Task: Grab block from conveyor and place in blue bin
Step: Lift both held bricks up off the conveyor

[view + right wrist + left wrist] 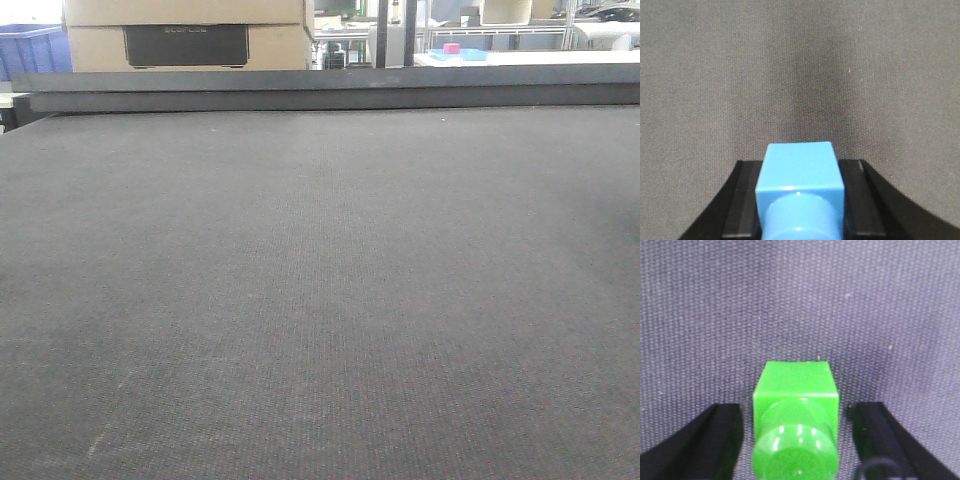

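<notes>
While right hand (800, 163) clamps blue block (799, 175), open left hand (796, 409) straddles green block (795, 382)

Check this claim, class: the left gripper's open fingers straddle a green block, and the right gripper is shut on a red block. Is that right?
Not quite. The right wrist view shows the right gripper shut on a blue block, not a red one. The rest holds: the left gripper is open around the green block.

The left pincer (798, 410) and right pincer (801, 165) are matte black
</notes>
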### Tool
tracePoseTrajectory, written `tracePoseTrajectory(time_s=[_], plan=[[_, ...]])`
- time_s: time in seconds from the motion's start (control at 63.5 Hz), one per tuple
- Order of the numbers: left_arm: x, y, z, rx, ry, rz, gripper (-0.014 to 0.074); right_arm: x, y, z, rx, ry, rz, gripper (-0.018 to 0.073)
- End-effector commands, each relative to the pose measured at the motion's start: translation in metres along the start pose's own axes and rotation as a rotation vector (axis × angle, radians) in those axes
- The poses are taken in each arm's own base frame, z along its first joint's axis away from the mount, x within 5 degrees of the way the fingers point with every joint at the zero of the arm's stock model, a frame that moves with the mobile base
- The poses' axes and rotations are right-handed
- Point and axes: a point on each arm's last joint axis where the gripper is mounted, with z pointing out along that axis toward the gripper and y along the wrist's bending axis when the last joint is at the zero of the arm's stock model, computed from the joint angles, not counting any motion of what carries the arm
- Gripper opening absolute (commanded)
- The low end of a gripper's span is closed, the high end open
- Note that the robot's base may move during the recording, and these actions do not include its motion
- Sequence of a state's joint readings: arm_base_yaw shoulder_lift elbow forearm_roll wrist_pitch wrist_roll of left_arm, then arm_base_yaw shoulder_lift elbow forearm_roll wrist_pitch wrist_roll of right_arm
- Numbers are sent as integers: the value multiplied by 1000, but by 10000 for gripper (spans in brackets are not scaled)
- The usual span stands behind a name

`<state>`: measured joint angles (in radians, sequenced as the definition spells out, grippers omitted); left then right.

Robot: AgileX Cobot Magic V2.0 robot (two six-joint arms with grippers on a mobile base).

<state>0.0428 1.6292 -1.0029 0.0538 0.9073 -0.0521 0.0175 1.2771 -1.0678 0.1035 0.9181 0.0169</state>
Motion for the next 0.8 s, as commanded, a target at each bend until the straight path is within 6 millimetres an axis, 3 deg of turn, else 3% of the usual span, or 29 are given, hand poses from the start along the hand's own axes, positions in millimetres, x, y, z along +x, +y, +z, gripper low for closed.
tracePoseTrajectory(time_s=[0.0,0.094,0.236,0.519,0.787], plan=[[3,1,3,4,0,-4,311,-1,-1,-1,4,-8,-8,-167],[5,1,5,4,8,-6,189,-1,-1,-1,4,-8,-8,-167],[3,1,4,4,2,-6,-116,-1,-1,-1,4,-8,-8,-167],[4,-3,-15,5,-33,32,-111,1,1,-7,-10,-10,0,-167],[12,-29,-64,23,-279,251,-111,2,2,-28,-15,-110,-6,-167]])
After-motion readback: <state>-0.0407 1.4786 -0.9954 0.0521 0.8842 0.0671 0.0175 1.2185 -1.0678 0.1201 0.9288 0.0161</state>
